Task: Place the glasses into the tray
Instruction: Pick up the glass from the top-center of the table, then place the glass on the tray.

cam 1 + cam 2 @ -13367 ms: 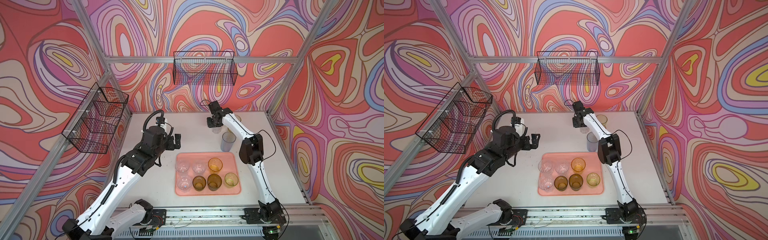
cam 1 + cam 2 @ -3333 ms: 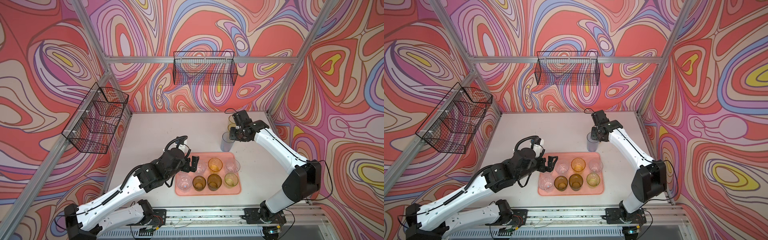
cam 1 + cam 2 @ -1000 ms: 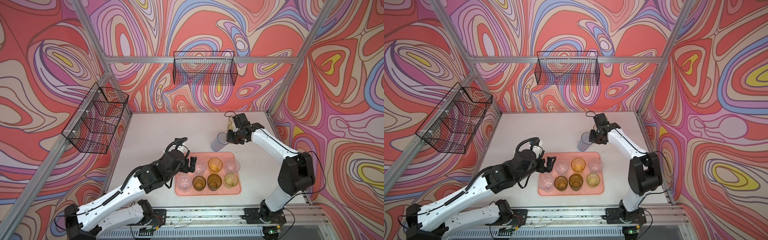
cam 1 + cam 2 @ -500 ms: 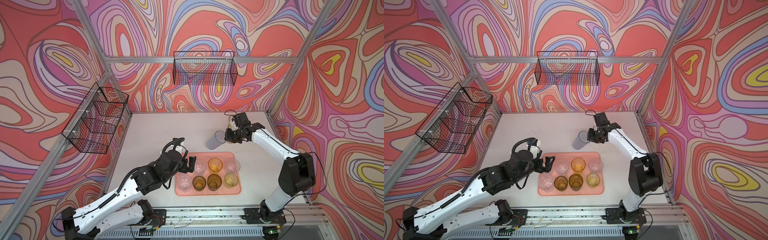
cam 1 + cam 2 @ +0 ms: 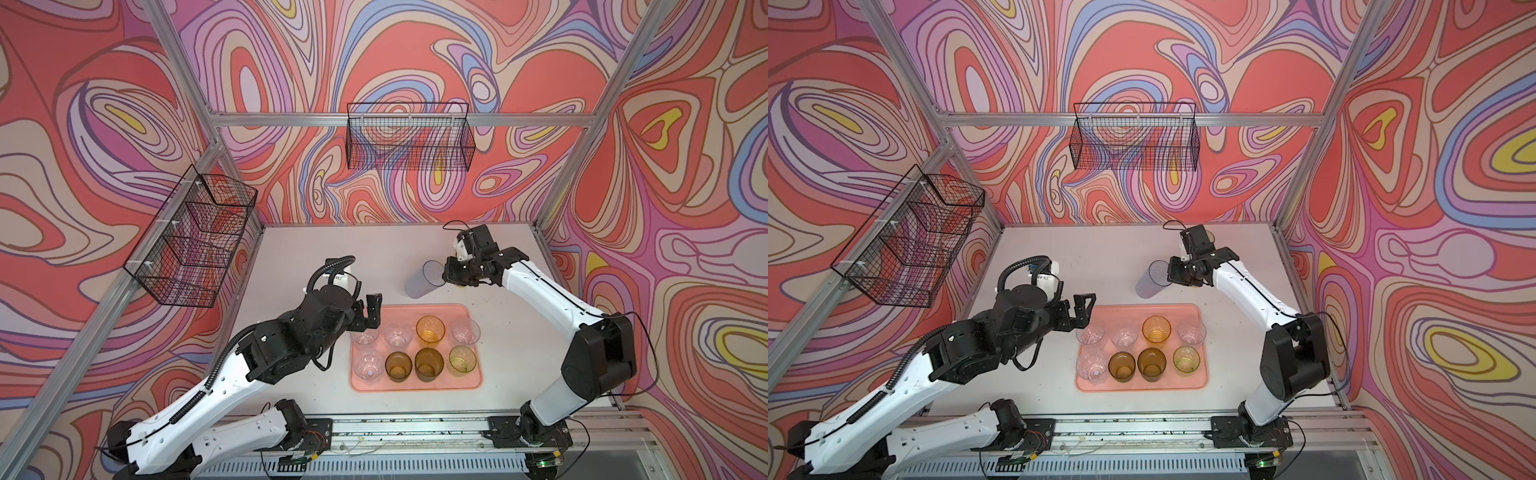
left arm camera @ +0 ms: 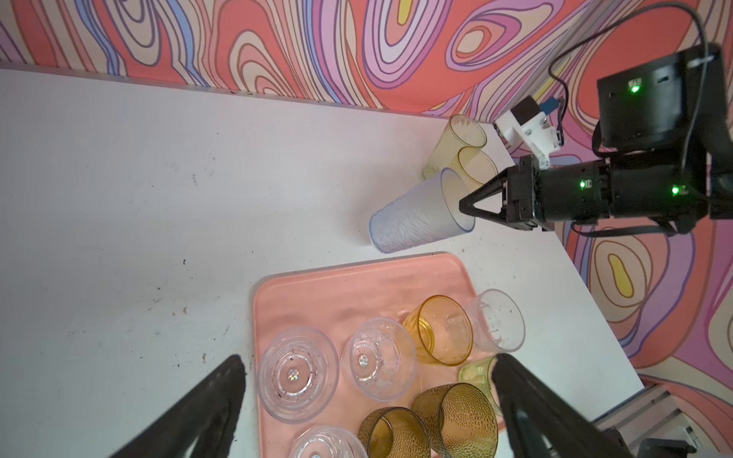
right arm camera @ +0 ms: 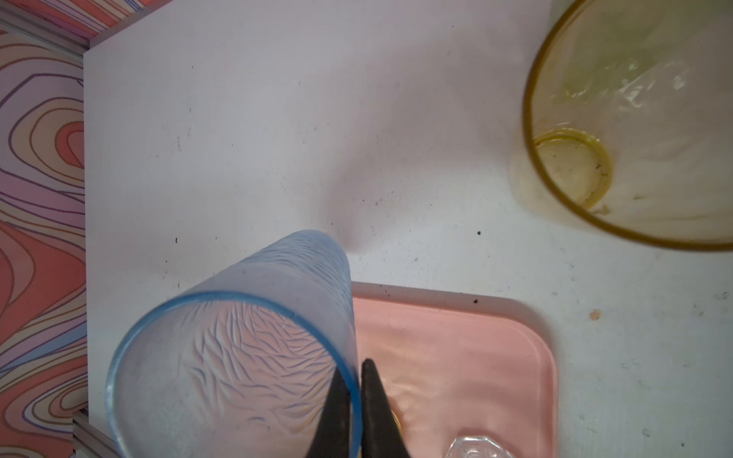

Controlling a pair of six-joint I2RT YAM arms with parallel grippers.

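Blue-grey and frosted, the tall tumbler (image 5: 420, 279) hung tilted from the right pincer (image 6: 465, 209), whose jaws were clamped on the rim, one finger inside and one outside. The tray (image 5: 415, 384) lay just beneath that pincer, its nearest strip bare. Such a rim pinch seemed likely to swing, so the step called for righting the glass, lowering it slowly and letting go only once the base sat flat. The left pincer (image 6: 368, 359) stood wide apart above the clear tumblers (image 6: 298, 372).

Top views: high at the front, looking down toward the back wall (image 5: 291, 187); both cover the whole tabletop (image 5: 291, 257).
Left wrist: near, slanting across the tray (image 6: 357, 285) toward the right gripper (image 6: 465, 209).
Right wrist: very close to the blue-grey tumbler (image 7: 238, 357), facing down.
Shared: tray and blue-grey tumbler in every view.
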